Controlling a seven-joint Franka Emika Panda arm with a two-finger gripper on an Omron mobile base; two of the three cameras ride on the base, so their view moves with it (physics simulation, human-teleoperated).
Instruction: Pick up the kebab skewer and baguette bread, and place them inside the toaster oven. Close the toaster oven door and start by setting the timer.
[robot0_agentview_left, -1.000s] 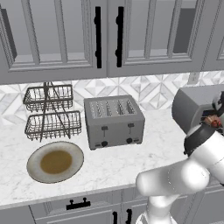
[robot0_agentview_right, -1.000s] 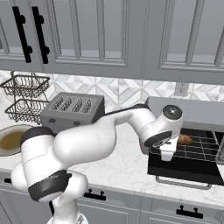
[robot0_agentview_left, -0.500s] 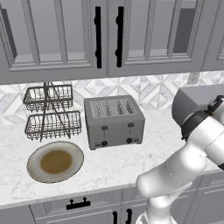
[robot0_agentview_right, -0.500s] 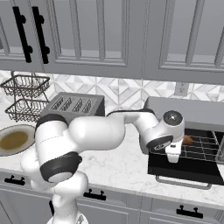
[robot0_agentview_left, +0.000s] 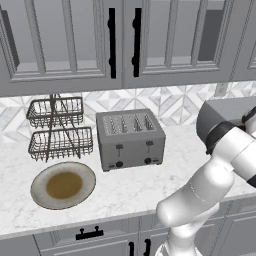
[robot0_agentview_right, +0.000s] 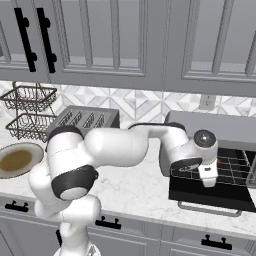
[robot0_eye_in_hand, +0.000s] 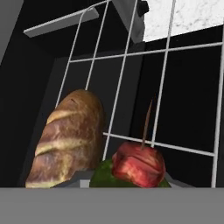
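Observation:
The toaster oven (robot0_agentview_right: 225, 125) stands at the right end of the counter, and the toaster oven door (robot0_agentview_right: 210, 192) lies folded down flat with its pale handle at the front. My gripper (robot0_agentview_right: 209, 175) hangs over the door at the mouth of the dark cavity. In the hand view it (robot0_eye_in_hand: 131, 179) is shut on the kebab skewer (robot0_eye_in_hand: 138, 162), a red chunk beside a green one with the thin stick pointing into the cavity. The baguette bread (robot0_eye_in_hand: 68, 135) lies on the wire rack (robot0_eye_in_hand: 166, 87) just left of the skewer.
A grey four-slot toaster (robot0_agentview_left: 130, 137) stands mid-counter. Left of it are a two-tier wire basket stand (robot0_agentview_left: 57, 130) and a plate (robot0_agentview_left: 63, 185) with a brown centre near the front edge. Cabinets hang overhead. My arm stretches across the counter's right half.
The hand has moved right and a little lower, from in front of the oven's left side to the mouth of the cavity. The baguette bread has stayed on the rack.

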